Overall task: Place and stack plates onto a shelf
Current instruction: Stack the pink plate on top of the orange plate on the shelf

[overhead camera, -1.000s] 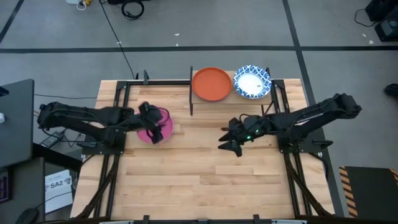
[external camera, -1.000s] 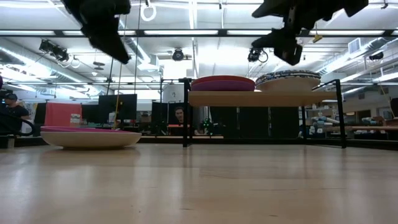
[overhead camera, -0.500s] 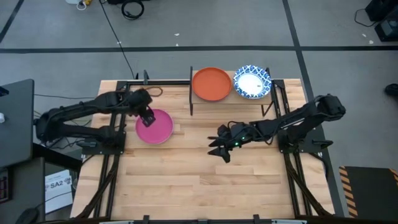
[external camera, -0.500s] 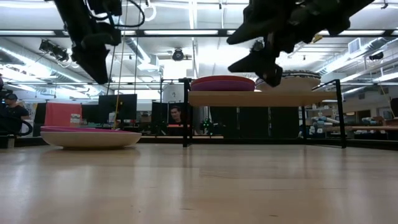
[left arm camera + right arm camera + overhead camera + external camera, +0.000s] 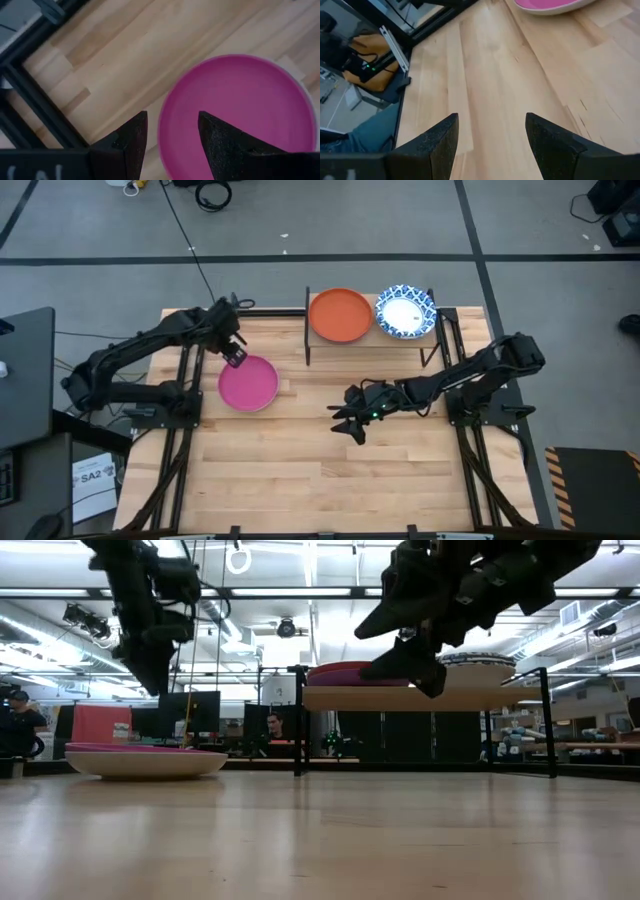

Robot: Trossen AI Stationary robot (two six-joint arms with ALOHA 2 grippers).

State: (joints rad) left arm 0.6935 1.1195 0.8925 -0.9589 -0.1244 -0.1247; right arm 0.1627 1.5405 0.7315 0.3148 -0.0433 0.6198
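The magenta plate (image 5: 248,383) with its cream underside (image 5: 145,762) rests on the tabletop, left of centre. My left gripper (image 5: 235,356) hovers open above the plate's far rim; in its wrist view the plate (image 5: 240,115) lies just beyond the fingertips (image 5: 172,125). My right gripper (image 5: 345,423) hangs open over bare wood mid-table, right of the plate (image 5: 550,5). On the shelf (image 5: 410,698) the orange plate (image 5: 341,314) tops a purple one (image 5: 350,678), beside a blue-rimmed white stack (image 5: 405,311).
The shelf's black legs (image 5: 307,340) stand at the table's far middle. Black frame rails (image 5: 190,380) run along both table sides under the arm bases. Bare wood (image 5: 320,480) fills the near half of the table. A person (image 5: 277,730) sits in the room beyond.
My left gripper has drawn back from over the magenta plate's middle toward the far edge, its arm swinging out. My right gripper has moved toward the table's left and slightly nearer, closer to the magenta plate. The plate has stayed where it lies.
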